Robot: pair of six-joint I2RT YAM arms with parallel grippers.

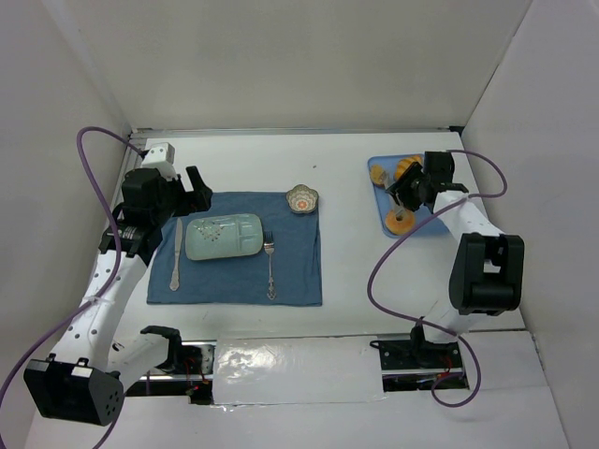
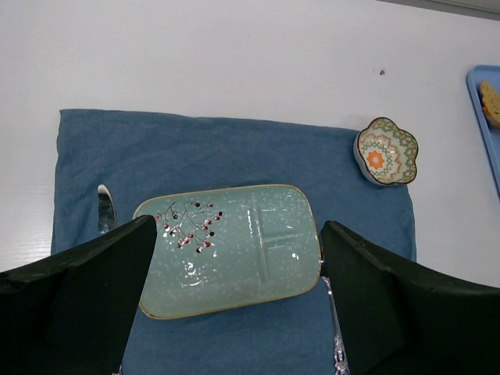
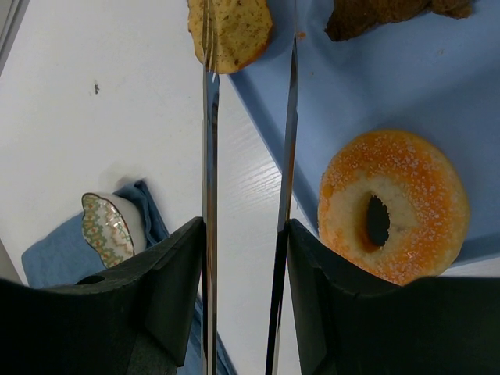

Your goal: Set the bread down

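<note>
The bread (image 3: 230,27), a golden bun, lies at the corner of the blue tray (image 3: 351,86); it also shows in the top view (image 1: 379,173) and at the left wrist view's right edge (image 2: 491,101). My right gripper (image 3: 246,234) is shut on metal tongs (image 3: 209,156). The two blades stand apart and reach toward the bread; one blade crosses over it and the other passes just beside it. My left gripper (image 2: 238,297) is open and empty, hovering over the pale green plate (image 2: 234,258) on the blue cloth (image 2: 195,156).
A sugared ring donut (image 3: 391,207) and a brown croissant (image 3: 383,12) also lie on the tray. A small patterned bowl (image 1: 302,198) sits at the cloth's far right corner. A knife (image 1: 177,253) and a fork (image 1: 270,267) flank the plate.
</note>
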